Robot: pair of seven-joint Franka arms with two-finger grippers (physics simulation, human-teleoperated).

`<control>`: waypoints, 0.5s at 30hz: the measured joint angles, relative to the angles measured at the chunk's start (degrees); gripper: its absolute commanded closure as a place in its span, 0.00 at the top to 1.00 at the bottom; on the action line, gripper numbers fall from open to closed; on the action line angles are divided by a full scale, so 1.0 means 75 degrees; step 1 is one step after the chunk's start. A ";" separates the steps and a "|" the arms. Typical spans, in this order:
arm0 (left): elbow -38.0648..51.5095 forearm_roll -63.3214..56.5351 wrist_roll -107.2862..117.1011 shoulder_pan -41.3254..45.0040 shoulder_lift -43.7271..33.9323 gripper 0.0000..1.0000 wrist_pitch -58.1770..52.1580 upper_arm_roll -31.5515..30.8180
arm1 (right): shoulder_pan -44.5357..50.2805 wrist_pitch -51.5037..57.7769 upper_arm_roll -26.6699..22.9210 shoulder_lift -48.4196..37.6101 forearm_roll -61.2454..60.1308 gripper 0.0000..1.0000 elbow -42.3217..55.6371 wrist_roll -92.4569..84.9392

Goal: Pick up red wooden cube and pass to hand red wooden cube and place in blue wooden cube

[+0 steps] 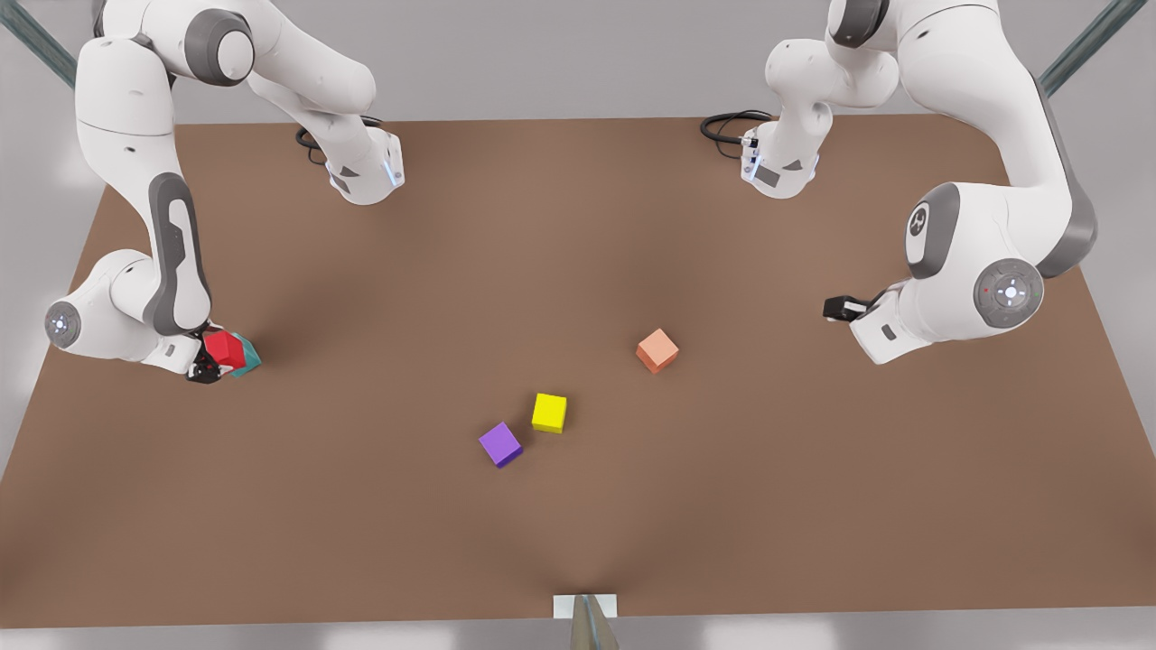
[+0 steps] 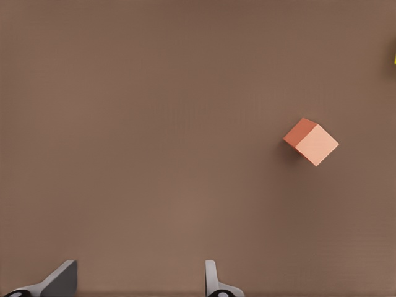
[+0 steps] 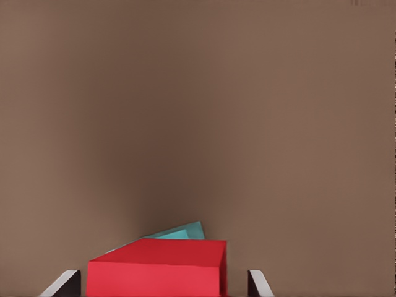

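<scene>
Brown counter (image 1: 578, 542) spreads from the near edge to the far wall and carries everything. My two white arms reach in from the far corners, one on the front view's left and one on the front view's right.

My right pincer (image 1: 209, 361) is low over the counter at the front view's left. Its fingers (image 3: 69, 283) stand apart on either side of the red wooden cube (image 1: 224, 348). In the right wrist view a narrow gap shows between each finger and the cube's sides, so the pincer is spread, not clamped. The red wooden cube sits on top of the blue wooden cube (image 1: 248, 359), turned a little askew to it. A teal corner and edge peek out from under it on the side toward the middle of the counter.

My left pincer (image 1: 835, 309) waits at the front view's right, raised above the counter and pointing toward the middle. Its fingers (image 2: 62, 278) are spread wide with nothing between them.

Three loose cubes lie well apart from the stack, around the counter's middle. A salmon-orange cube (image 1: 657, 350) lies farthest back and to the right, between the middle and my left pincer. A yellow cube (image 1: 549, 413) lies nearer and left of it. A purple cube (image 1: 500, 444) sits just beside the yellow one, nearer still and to its left, not touching it.
</scene>
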State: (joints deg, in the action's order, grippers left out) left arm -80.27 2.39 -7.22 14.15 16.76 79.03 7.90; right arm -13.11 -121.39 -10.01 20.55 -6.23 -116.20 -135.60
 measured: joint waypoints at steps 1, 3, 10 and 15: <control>0.0000 0.0000 0.0004 0.0001 0.0000 1.00 0.0000 0.0000 | 0.0001 0.0004 0.0000 -0.0009 -0.0011 1.00 0.0004 -0.0021; 0.0000 0.0000 0.0012 0.0000 0.0000 1.00 0.0000 0.0000 | 0.0002 0.0018 0.0000 -0.0040 -0.0026 1.00 0.0022 -0.0059; 0.0000 0.0001 0.0033 0.0000 0.0011 1.00 0.0001 0.0000 | 0.0025 0.0229 0.0021 -0.0200 -0.0134 1.00 0.0204 -0.0154; 0.0000 0.0002 0.0043 0.0000 0.0054 1.00 0.0003 0.0000 | 0.0067 0.0606 0.0054 -0.0389 -0.0190 1.00 0.0625 -0.0186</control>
State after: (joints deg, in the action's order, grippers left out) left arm -80.27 2.40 -6.90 14.15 17.17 79.05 7.90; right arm -12.61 -116.85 -9.61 17.63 -7.66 -111.51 -136.99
